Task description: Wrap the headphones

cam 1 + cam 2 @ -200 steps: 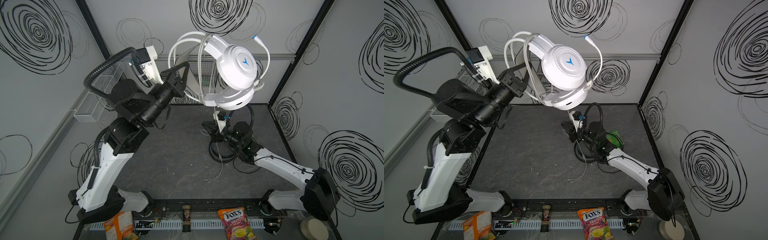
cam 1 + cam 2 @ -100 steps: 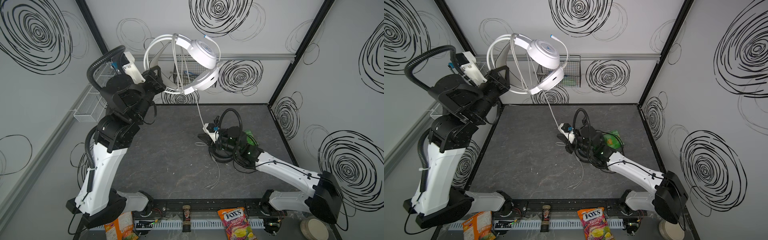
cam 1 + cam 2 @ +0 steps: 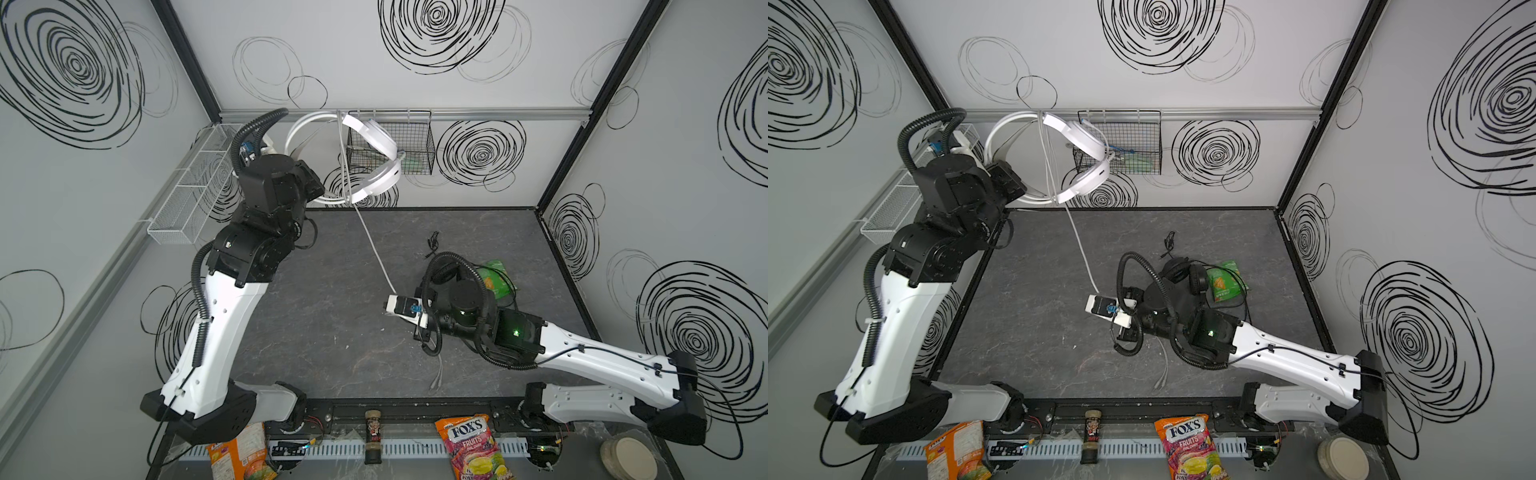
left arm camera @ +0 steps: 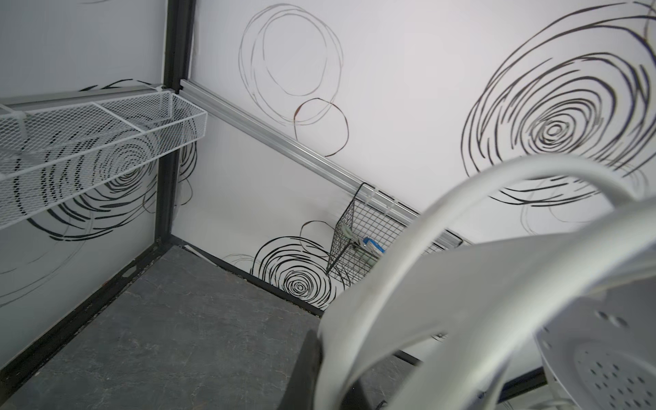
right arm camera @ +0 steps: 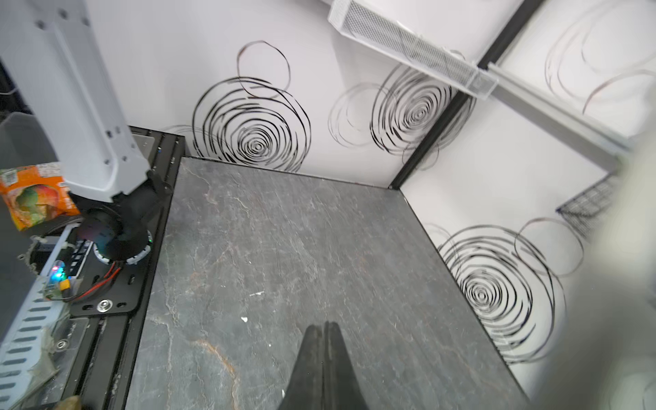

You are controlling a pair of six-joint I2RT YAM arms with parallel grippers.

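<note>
The white headphones [image 3: 376, 143] [image 3: 1086, 143] hang high by the back wall. My left gripper [image 3: 316, 189] [image 3: 1013, 183] [image 4: 333, 376] is shut on their headband [image 4: 408, 294]. Their white cable [image 3: 374, 249] [image 3: 1081, 253] slants down to my right wrist camera [image 3: 405, 309], and its loose end [image 3: 434, 382] lies on the mat. My right gripper [image 5: 324, 324] is shut well above the mat, and no cable shows between its tips. The black headphones [image 3: 444, 270] [image 3: 1183, 274] lie behind the right arm, partly hidden.
A green packet [image 3: 496, 282] lies beside the black headphones. A black wire basket [image 3: 411, 141] hangs on the back wall and a white mesh shelf [image 3: 191, 199] on the left wall. Snack bags [image 3: 473, 444] and a small bottle [image 3: 373, 432] line the front rail.
The left arm has swung the white headphones back toward the rear-left wall, away from the camera. The right arm has moved toward the front, and its fingers have closed fully.
</note>
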